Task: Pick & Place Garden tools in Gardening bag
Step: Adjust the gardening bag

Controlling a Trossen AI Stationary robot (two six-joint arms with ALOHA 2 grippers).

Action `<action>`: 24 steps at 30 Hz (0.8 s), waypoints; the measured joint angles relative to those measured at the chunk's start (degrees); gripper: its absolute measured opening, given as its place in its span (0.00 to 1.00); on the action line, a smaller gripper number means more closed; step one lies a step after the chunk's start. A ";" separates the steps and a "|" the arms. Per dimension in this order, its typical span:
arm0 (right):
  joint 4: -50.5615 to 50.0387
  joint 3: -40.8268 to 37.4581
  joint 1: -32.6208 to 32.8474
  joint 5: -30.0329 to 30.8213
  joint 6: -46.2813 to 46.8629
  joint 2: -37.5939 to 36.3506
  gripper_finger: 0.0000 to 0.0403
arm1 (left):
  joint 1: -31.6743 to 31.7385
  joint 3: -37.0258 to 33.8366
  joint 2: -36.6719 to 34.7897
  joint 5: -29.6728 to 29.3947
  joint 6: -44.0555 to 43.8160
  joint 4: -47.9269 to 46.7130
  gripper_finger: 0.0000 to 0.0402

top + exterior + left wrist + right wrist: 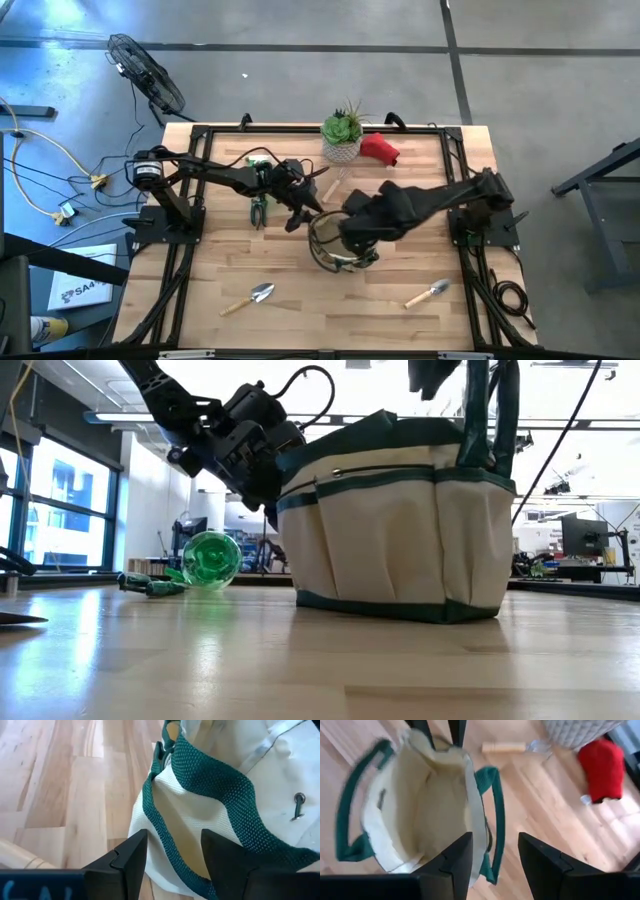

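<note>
The tan gardening bag [395,530] with a dark green rim stands upright on its bottom near the table's middle [322,245]. My left gripper [172,855] reaches in from the table's left and is part open around the bag's rim. My right gripper [495,855] hovers above the bag's open mouth, open with nothing between its fingers. A green spray bottle [212,560] lies on its side behind the bag. Pruners [258,210] lie under the left arm. Two trowels [250,298] [428,293] lie near the front edge. A red soft item [600,767] and a wooden-handled tool [502,746] lie toward the far edge. My left gripper straddles the bag's green-trimmed rim [165,832] on the side toward the table's left, the cloth wall passing between its two fingers [457,727]. The fingers slant down from the table's left. The bag stays on the table with its mouth open.
A green spiky plant in a white pot [342,135] stands at the far edge, next to the red item. The bag's green loop handles [492,820] hang outward on both sides. Bare wood lies between the two trowels at the front.
</note>
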 joint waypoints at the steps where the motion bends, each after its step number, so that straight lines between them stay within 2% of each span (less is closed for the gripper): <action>1: -0.01 0.00 0.59 0.92 0.63 -0.82 0.37 | 0.00 0.00 -0.20 -0.43 -0.16 -0.07 0.45; 8: -0.05 0.00 5.17 7.96 3.52 -6.36 0.37 | -0.02 0.10 -1.26 -3.24 -2.25 -1.54 0.45; 13: -0.02 0.00 8.26 14.09 4.14 -8.30 0.37 | -0.02 0.07 -4.08 -13.12 0.11 -8.63 0.45; 15: -0.04 0.00 9.11 15.50 4.10 -8.42 0.37 | 0.02 0.05 -5.18 -15.02 0.66 -10.63 0.45; 19: 0.07 -0.58 10.62 17.56 4.08 -8.34 0.37 | 0.02 0.04 -6.80 -15.13 0.63 -9.91 0.45; 24: -0.02 -5.71 11.15 17.40 4.75 -8.44 0.37 | -0.49 0.02 -6.81 -13.25 0.60 -9.70 0.45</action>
